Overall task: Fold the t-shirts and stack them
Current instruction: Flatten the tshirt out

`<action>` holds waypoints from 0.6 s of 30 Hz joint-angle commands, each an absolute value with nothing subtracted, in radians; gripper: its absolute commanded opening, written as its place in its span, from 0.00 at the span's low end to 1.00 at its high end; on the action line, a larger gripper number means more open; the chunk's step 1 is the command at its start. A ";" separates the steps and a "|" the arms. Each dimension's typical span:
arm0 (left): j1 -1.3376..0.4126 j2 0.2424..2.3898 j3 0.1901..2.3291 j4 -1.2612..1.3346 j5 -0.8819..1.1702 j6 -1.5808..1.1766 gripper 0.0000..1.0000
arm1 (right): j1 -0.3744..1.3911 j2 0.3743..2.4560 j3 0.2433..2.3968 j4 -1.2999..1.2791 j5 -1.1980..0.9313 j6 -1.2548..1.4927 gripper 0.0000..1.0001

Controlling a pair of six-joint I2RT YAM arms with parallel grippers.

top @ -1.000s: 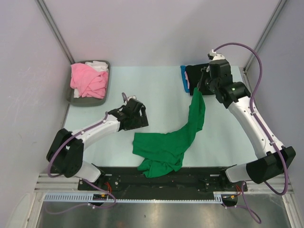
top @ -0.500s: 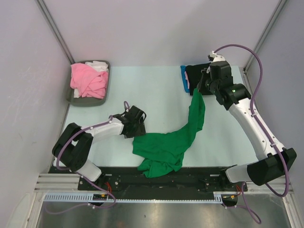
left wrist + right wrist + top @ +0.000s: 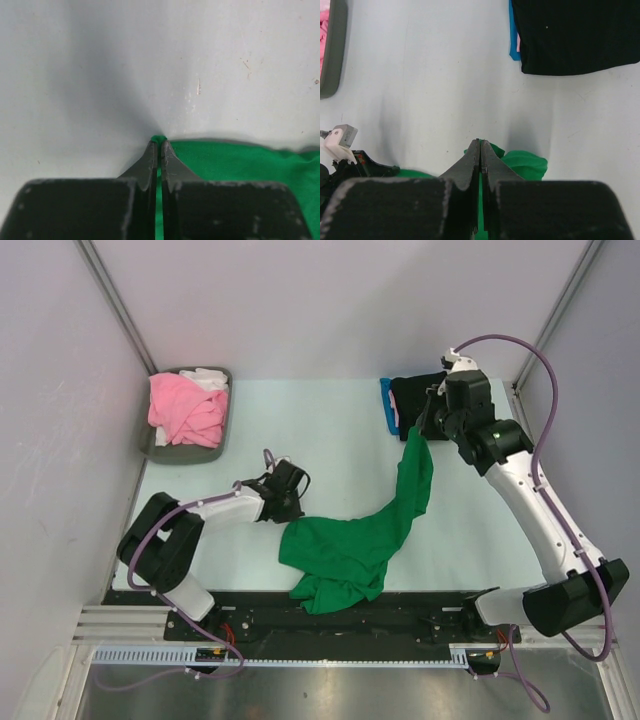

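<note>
The green t-shirt (image 3: 350,540) lies crumpled near the table's front, and one end rises in a long strip toward the back right. My right gripper (image 3: 415,430) holds that raised end up, shut on green cloth (image 3: 520,162) between its tips (image 3: 480,143). My left gripper (image 3: 291,506) is low on the table at the shirt's left edge. Its jaws are shut on a small pinch of green fabric (image 3: 159,139), and more of the shirt (image 3: 240,160) spreads to the right. A folded black t-shirt (image 3: 410,398) (image 3: 570,35) lies on a blue one (image 3: 385,405) (image 3: 513,37) at the back right.
A dark grey tray (image 3: 158,448) at the back left holds a pink t-shirt (image 3: 185,410) and a white one (image 3: 208,378). The tray's rim (image 3: 332,50) shows at the left of the right wrist view. Enclosure walls stand on the left, back and right.
My left gripper moved down to the green shirt's left edge and shut on it. The right gripper stayed up, still holding the shirt's other end.
</note>
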State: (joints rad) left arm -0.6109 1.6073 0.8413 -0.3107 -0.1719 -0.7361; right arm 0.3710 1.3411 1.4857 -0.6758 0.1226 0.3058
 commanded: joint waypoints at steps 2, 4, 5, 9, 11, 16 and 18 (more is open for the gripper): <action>-0.604 1.614 0.828 -0.327 -0.161 -0.741 0.00 | 0.362 1.290 1.480 -0.660 0.121 0.307 0.00; -0.603 1.541 0.851 -0.369 -0.175 -0.735 0.00 | 0.362 1.282 1.480 -0.658 0.123 0.307 0.00; -0.603 1.514 0.868 -0.392 -0.182 -0.730 0.00 | 0.362 1.279 1.485 -0.657 0.121 0.308 0.00; -0.565 1.369 1.012 -0.521 -0.213 -0.704 0.00 | 0.362 1.276 1.517 -0.644 0.114 0.321 0.00; -0.514 1.278 1.058 -0.577 -0.206 -0.693 0.00 | 0.364 1.276 1.549 -0.652 0.107 0.322 0.00; -0.433 1.163 1.236 -0.693 -0.202 -0.621 0.00 | 0.373 1.284 1.685 -0.683 0.100 0.304 0.00; -0.404 1.121 1.282 -0.712 -0.195 -0.595 0.00 | 0.377 1.284 1.716 -0.698 0.100 0.302 0.00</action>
State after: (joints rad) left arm -0.4496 1.2018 1.1797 -0.6025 -0.1810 -0.6712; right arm 0.3698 1.3090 1.6032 -0.6991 0.1108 0.3126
